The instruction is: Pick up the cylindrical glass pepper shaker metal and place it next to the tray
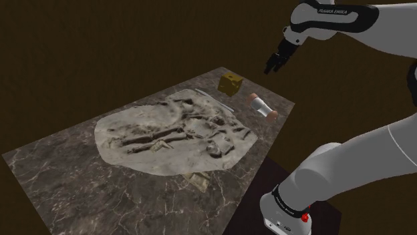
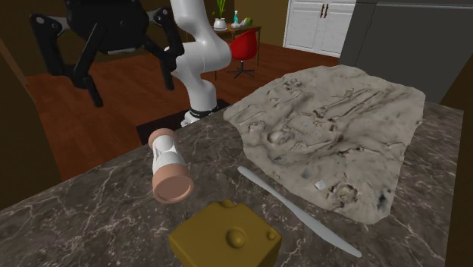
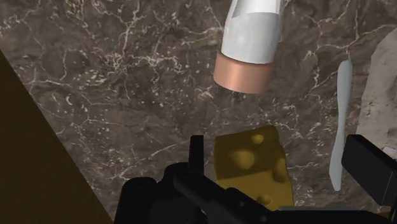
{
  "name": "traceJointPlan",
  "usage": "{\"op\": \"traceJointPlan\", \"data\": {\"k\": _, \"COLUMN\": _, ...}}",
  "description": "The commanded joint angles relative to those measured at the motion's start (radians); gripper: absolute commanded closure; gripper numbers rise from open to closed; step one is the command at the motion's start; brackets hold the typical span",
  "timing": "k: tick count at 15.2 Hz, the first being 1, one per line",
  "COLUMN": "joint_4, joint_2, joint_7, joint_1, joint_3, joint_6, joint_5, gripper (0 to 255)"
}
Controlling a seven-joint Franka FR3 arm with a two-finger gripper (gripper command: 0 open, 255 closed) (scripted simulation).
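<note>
The pepper shaker [image 1: 262, 107] lies on its side on the dark marble table, a white-grey cylinder with copper-coloured end caps [image 2: 168, 167]. My gripper [image 1: 273, 64] hangs in the air above it and a yellow cheese block [image 1: 230, 83], touching neither. In the wrist view the fingers [image 3: 197, 156] stand wide apart, so the gripper [image 3: 283, 167] is open and empty, with the cheese [image 3: 254, 165] far below between them and the shaker [image 3: 251, 44] beyond it. The tray [image 1: 133, 130], a grey slab with a bumpy relief surface, covers the table's middle [image 2: 341, 129].
A thin grey knife [image 2: 299, 212] lies between the cheese [image 2: 225, 239] and the tray edge [image 3: 385, 76]. The table edge [image 3: 44, 121] runs close to the cheese. Beyond the table stand the arm's base [image 2: 198, 91], a red chair [image 2: 244, 45] and white cabinets [image 2: 318, 23].
</note>
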Motion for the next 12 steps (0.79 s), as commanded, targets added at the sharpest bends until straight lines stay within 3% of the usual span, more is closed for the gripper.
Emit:
{"op": "traceJointPlan", "data": {"k": 1, "joint_4": -0.101, "joint_2": -0.042, "joint_7": 0.004, "joint_1": -0.013, "joint_3": -0.007, "joint_6": 0.069, "joint_5": -0.003, "gripper": 0}}
{"op": "traceJointPlan", "data": {"k": 12, "joint_4": -0.526, "joint_2": -0.175, "joint_7": -0.03, "joint_1": -0.082, "joint_3": -0.089, "joint_6": 0.399, "joint_5": -0.002, "gripper": 0}}
